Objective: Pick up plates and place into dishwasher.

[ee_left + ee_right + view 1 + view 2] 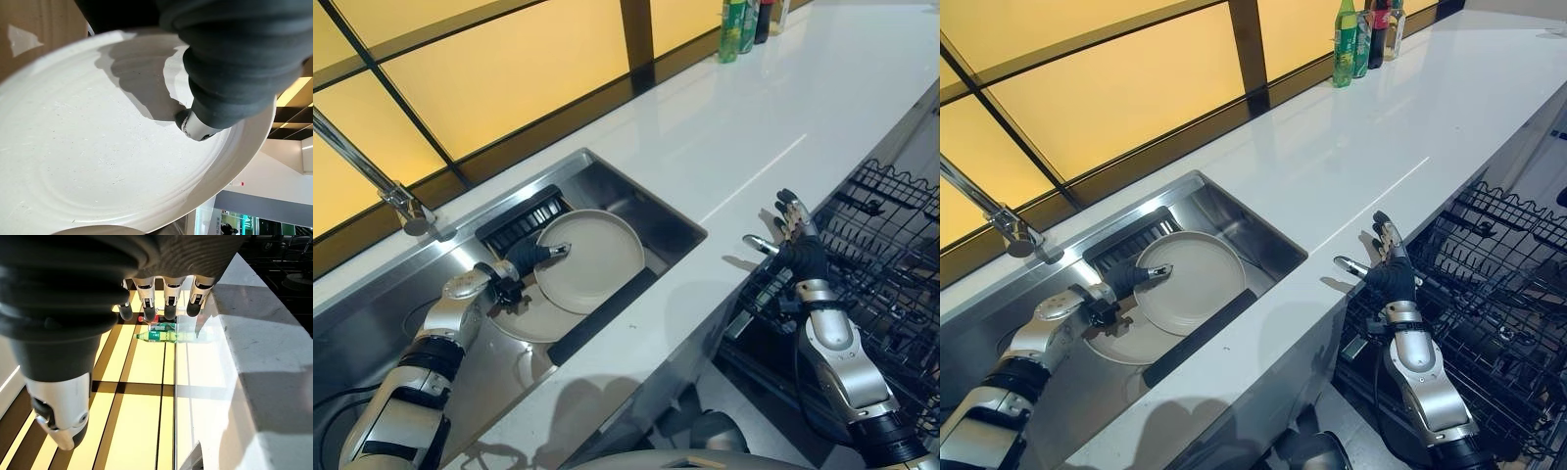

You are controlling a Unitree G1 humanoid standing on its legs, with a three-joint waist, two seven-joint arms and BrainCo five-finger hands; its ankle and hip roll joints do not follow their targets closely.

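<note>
A beige plate leans tilted in the steel sink, its lower edge over a second plate lying flat beneath. My left hand grips the tilted plate's left rim, thumb pressed on its upper face and the fingers hidden under it. My right hand hovers open with straight fingers at the counter's edge, above the left end of the black dishwasher rack, holding nothing.
A faucet rises at the sink's back left. A black ribbed mat lies behind the plates, and a dark strip runs along the sink's front. Bottles stand at the far end of the white counter.
</note>
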